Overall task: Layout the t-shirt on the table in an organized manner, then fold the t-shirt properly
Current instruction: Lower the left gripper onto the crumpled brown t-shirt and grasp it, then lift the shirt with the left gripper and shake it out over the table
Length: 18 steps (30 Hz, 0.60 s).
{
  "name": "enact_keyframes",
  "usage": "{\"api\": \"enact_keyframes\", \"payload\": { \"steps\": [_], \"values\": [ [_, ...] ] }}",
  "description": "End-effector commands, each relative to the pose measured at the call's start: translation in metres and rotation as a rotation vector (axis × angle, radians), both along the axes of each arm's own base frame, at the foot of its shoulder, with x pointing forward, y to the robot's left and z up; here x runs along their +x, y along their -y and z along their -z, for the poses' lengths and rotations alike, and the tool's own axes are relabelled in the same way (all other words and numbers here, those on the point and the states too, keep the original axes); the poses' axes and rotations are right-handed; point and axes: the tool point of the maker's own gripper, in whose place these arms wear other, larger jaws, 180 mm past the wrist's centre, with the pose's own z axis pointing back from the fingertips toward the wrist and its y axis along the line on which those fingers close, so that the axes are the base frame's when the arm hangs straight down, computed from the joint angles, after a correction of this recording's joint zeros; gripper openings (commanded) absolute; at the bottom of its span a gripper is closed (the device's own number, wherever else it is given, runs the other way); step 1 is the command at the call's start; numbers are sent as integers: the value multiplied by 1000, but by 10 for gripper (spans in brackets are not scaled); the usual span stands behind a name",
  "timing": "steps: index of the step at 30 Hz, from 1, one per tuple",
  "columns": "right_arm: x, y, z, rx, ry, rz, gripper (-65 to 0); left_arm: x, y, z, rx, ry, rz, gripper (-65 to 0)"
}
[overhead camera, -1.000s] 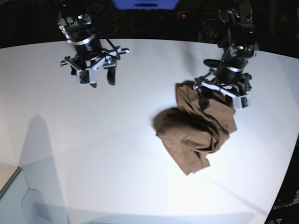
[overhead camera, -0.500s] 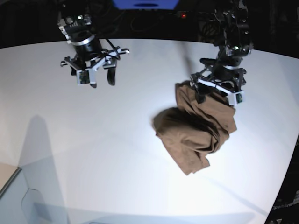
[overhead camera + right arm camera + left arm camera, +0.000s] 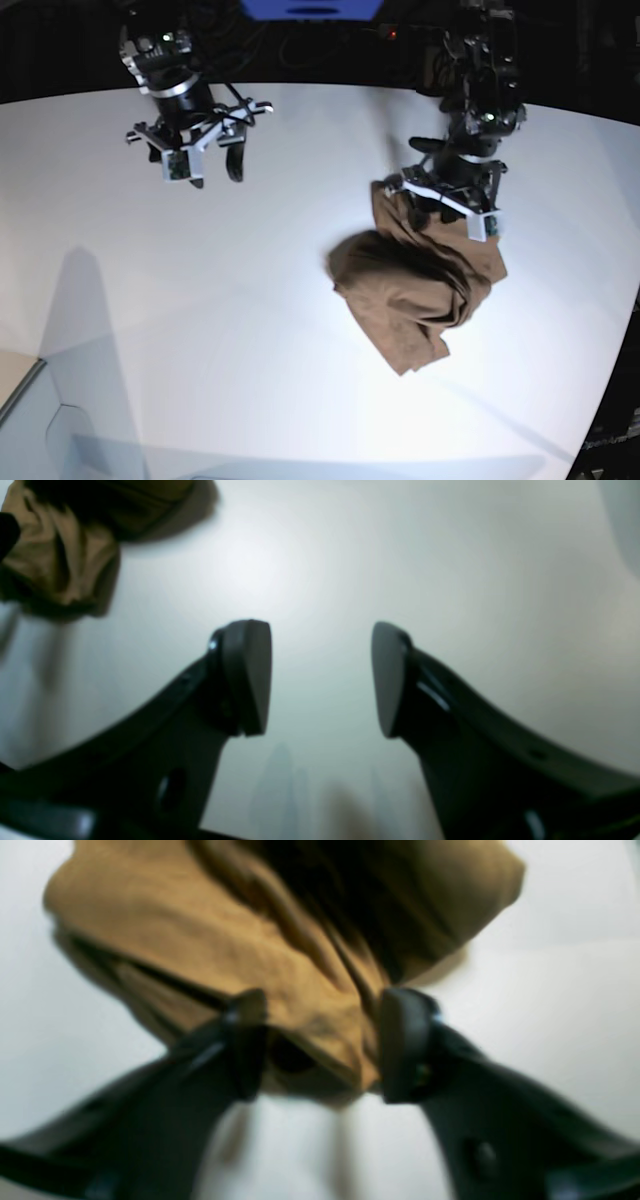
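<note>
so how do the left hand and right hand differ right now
The left hand is down at the t-shirt with a fold of brown cloth between its fingers; the right hand has nothing between its fingers. The left is at the crumpled shirt's far edge; the right hangs over bare table, away from it. Both have dark fingers.

Legible text, labels, brands, numbers, signs: none in any view. Both wrist views are blurred and show only unmarked surfaces. The base view shows no lettering at its resolution.
</note>
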Motion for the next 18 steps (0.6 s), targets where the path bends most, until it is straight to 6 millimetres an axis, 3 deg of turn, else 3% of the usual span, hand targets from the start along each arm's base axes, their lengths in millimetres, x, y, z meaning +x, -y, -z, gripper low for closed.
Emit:
{"api": "enact_keyframes", "payload": {
  "steps": [1,4,5,8,11,18],
  "values": [
    [5,0,-10,9,43,2,-321,5,2,-11,-10,40,-4,-454],
    [9,0,-12,8,52,2,-321,11,2,-13,-10,48,-3,-632],
    [9,0,-12,8,54,4,-321,10,1,-11,-9,42,-3,-650],
    [10,0,-13,8,57,4,-321,5,-1,-10,-6,36,-7,-644],
    [11,0,-14,8,58,2,-321,0,-2,-28,-29,78,-12,-647],
    [17,0,-18,8,78,2,-321,-17,-65,-85,-62,209,-153,-647]
  ]
}}
